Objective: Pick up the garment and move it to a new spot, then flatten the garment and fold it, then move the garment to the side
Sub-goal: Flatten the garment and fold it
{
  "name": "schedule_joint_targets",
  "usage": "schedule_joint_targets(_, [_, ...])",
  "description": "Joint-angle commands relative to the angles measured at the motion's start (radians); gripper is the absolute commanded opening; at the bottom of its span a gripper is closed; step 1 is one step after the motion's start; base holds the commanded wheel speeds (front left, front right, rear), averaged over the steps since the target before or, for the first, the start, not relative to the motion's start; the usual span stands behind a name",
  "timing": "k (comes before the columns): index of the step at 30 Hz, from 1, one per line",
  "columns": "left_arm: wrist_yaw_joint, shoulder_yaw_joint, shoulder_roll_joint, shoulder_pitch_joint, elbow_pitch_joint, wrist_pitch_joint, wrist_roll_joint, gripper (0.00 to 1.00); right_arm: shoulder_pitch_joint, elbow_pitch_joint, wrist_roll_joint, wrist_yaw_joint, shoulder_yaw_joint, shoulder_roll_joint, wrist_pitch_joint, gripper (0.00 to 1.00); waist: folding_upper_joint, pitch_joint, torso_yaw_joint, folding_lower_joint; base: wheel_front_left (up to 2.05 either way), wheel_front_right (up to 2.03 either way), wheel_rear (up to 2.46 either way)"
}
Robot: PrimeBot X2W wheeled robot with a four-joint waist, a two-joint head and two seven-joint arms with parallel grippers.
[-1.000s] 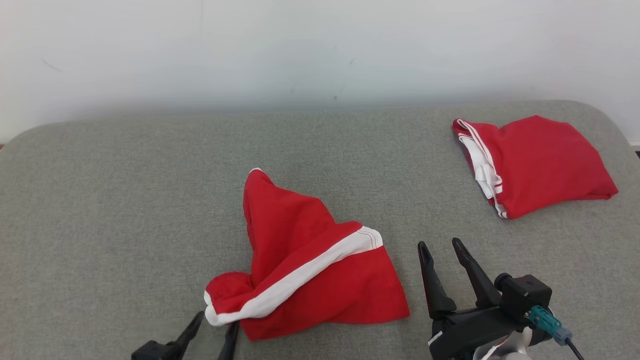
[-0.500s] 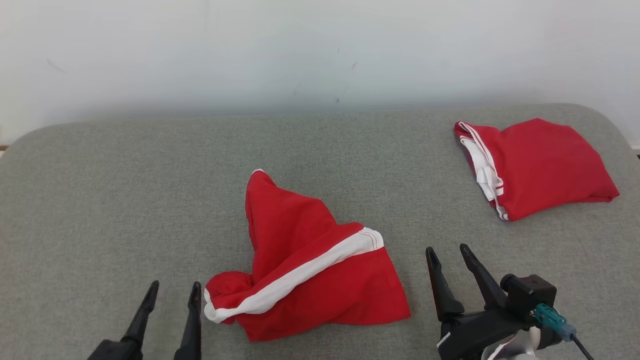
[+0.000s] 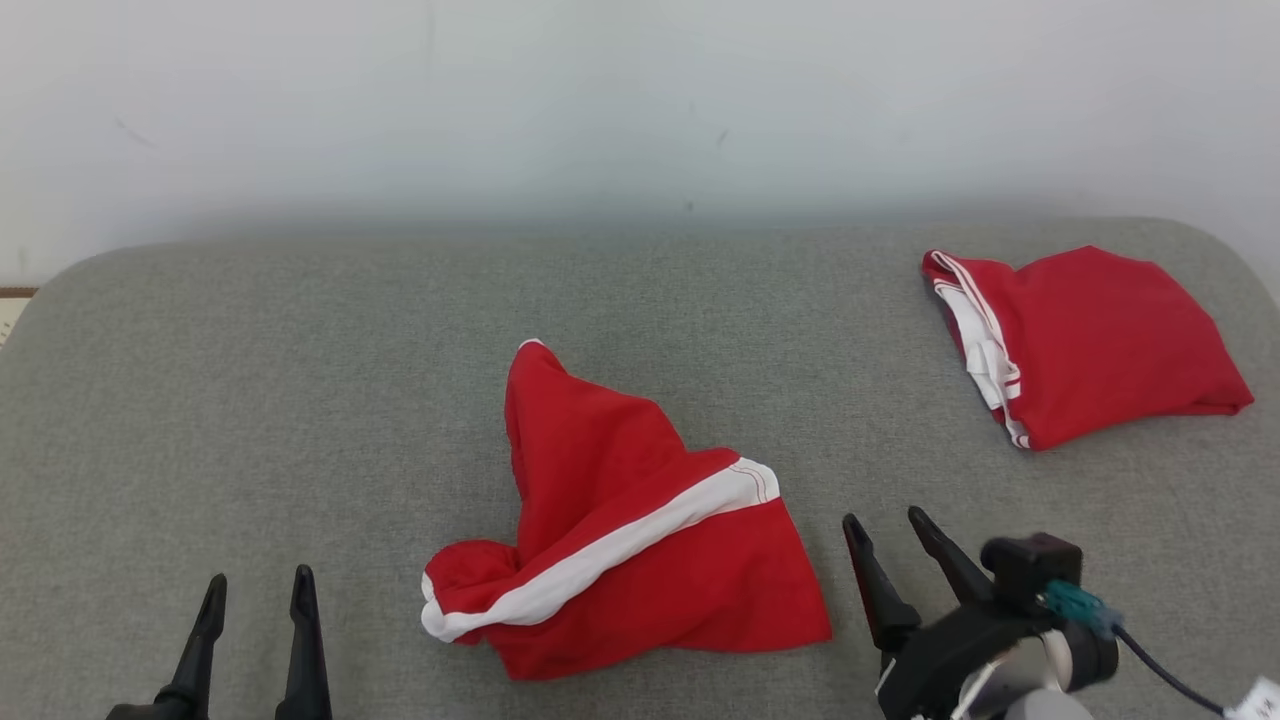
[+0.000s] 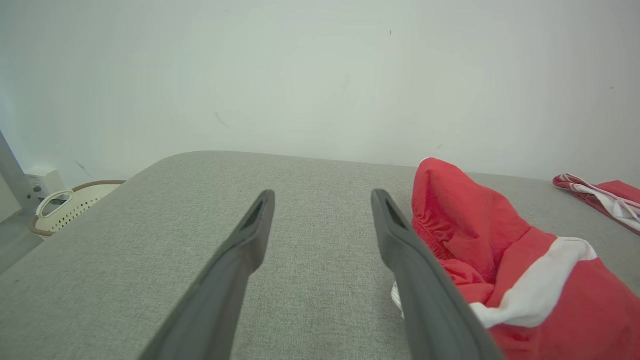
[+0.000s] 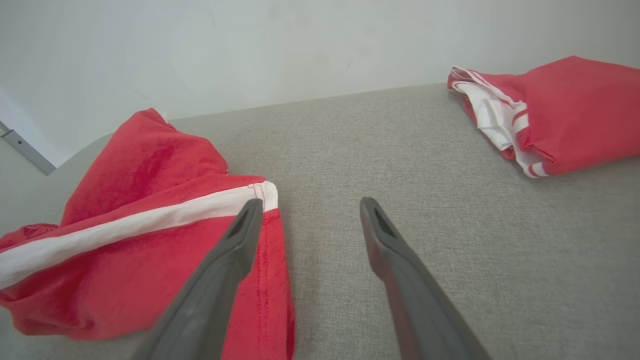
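A rumpled red garment (image 3: 620, 540) with a white stripe lies in a heap at the middle front of the grey cushioned surface (image 3: 300, 380). It also shows in the left wrist view (image 4: 500, 270) and the right wrist view (image 5: 140, 235). My left gripper (image 3: 258, 590) stands open at the lower left, apart from the garment's left end, nothing between its fingers (image 4: 240, 250). My right gripper (image 3: 885, 525) is open just right of the garment's right corner, empty as well; its left finger (image 5: 235, 250) overlaps the garment's edge in the right wrist view.
A second red garment (image 3: 1080, 345), folded with white trim, rests at the back right of the surface. A pale wall (image 3: 640, 100) rises behind. A white perforated basket (image 4: 70, 207) stands on the floor beyond the surface's left edge.
My left gripper has drawn away from the garment's left end to the left. The camera shifted slightly. The garment has settled in place.
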Motion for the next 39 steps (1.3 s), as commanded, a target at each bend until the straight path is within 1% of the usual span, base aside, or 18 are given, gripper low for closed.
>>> schedule_joint_targets(1, [-0.016,0.016,-0.011,0.016,0.005,-0.004,0.017,1.0,-0.031,0.019,0.02,-0.001,0.024,-0.014,0.009,1.0,0.0,0.001,0.008,0.0,0.0,0.0,0.0])
schedule_joint_targets(6, [-0.057,0.038,-0.045,0.014,0.025,-0.004,0.037,1.0,-0.115,0.101,0.064,-0.001,0.095,-0.049,0.03,1.0,0.0,0.011,0.033,0.0,0.0,0.0,0.0])
schedule_joint_targets(9, [-0.079,0.046,-0.066,0.003,0.038,-0.004,0.045,1.0,-0.173,0.162,0.095,-0.001,0.134,-0.072,0.041,1.0,0.0,0.021,0.059,0.0,0.0,0.0,0.0])
schedule_joint_targets(10, [-0.095,0.053,-0.079,-0.004,0.046,-0.004,0.053,1.0,-0.208,0.202,0.119,-0.001,0.162,-0.083,0.048,1.0,0.0,0.027,0.075,0.0,0.0,0.0,0.0])
schedule_joint_targets(15, [-0.13,0.07,-0.104,-0.014,0.066,-0.004,0.072,1.0,-0.291,0.301,0.178,-0.001,0.224,-0.108,0.054,1.0,0.0,0.044,0.115,0.0,0.0,0.0,0.0])
schedule_joint_targets(17, [-0.133,0.073,-0.109,-0.016,0.069,-0.004,0.077,1.0,-0.305,0.321,0.186,-0.001,0.234,-0.112,0.054,1.0,0.0,0.047,0.123,0.0,0.0,0.0,0.0])
schedule_joint_targets(27, [-0.183,0.102,-0.158,-0.015,0.098,-0.004,0.106,1.0,-0.405,0.48,0.288,-0.001,0.338,-0.134,0.05,1.0,0.0,0.061,0.174,0.0,0.0,0.0,0.0])
schedule_joint_targets(28, [-0.186,0.105,-0.163,-0.015,0.099,-0.004,0.109,1.0,-0.41,0.489,0.3,-0.001,0.35,-0.133,0.051,0.8,0.0,0.062,0.176,0.0,0.0,0.0,0.0])
schedule_joint_targets(29, [-0.192,0.11,-0.168,-0.014,0.101,-0.004,0.112,1.0,-0.416,0.495,0.313,-0.001,0.36,-0.132,0.048,0.38,0.0,0.063,0.178,0.0,0.0,0.0,0.0])
schedule_joint_targets(30, [-0.192,0.113,-0.171,-0.014,0.102,-0.004,0.115,1.0,-0.421,0.501,0.326,-0.001,0.373,-0.133,0.051,0.0,0.0,0.064,0.179,0.0,0.0,0.0,0.0])
schedule_joint_targets(32, [-0.2,0.121,-0.179,-0.012,0.105,-0.004,0.121,1.0,-0.431,0.508,0.352,-0.001,0.397,-0.137,0.056,0.0,0.0,0.065,0.179,0.0,0.0,0.0,0.0])
schedule_joint_targets(39, [-0.22,0.149,-0.202,0.0,0.122,-0.004,0.138,1.0,-0.452,0.507,0.426,-0.001,0.45,-0.156,0.007,0.0,0.0,0.054,0.16,0.0,0.0,0.0,0.0])
